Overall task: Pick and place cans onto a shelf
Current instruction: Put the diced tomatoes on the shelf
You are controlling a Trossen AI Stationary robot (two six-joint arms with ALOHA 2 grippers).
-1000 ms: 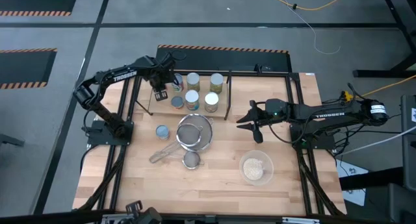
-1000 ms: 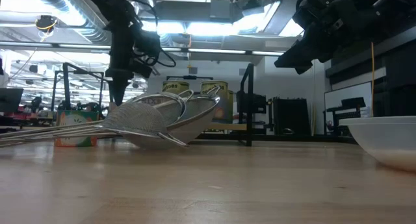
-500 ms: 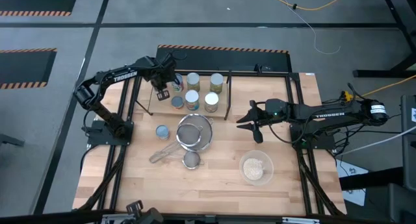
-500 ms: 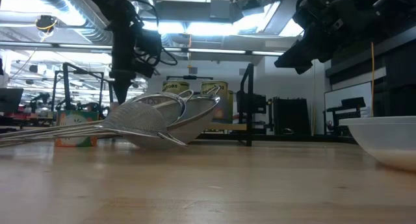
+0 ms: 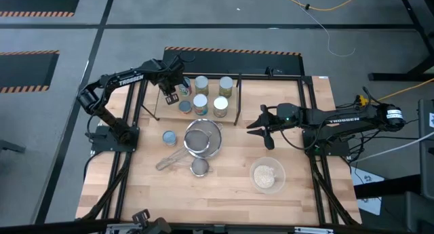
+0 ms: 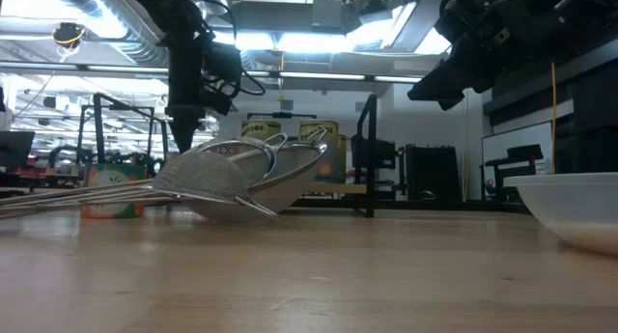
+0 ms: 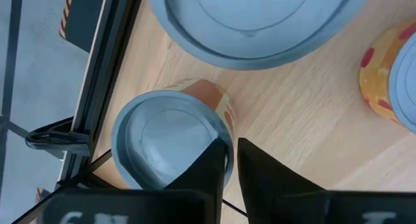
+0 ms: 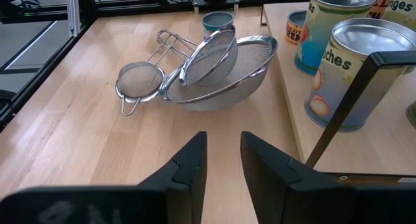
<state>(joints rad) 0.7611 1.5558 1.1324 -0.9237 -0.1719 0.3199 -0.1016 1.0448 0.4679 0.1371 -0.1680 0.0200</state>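
Several cans stand on the shelf (image 5: pixel 237 104) at the table's far side, the taller ones (image 5: pixel 201 83) to the right and the short blue-topped ones (image 5: pixel 184 106) to the left. My left gripper (image 5: pixel 169 95) points down over the shelf's left end. Its fingers (image 7: pixel 211 165) are a narrow gap apart, one over the blue lid of a short orange-sided can (image 7: pixel 162 136) and one beyond its rim. Another blue-topped can (image 5: pixel 169 137) stands alone on the table. My right gripper (image 5: pixel 258 129) hovers open to the right of the shelf, holding nothing. My left gripper comes at the short can from above, its two fingers on either side of the can's rim (image 7: pixel 229 149). The can stands upright on the shelf board. Whether the fingers touch the rim cannot be told.
Three metal mesh strainers (image 5: pixel 202 138) lie stacked near the table's middle, just in front of the shelf. A white bowl (image 5: pixel 267 175) of beige stuff stands at the near right. Bare wood lies along the near edge. Black frame rails run along the table's left and right sides.
My left gripper has turned a little at the wrist while staying over the shelf's left end. The cans and my right gripper stand as before.
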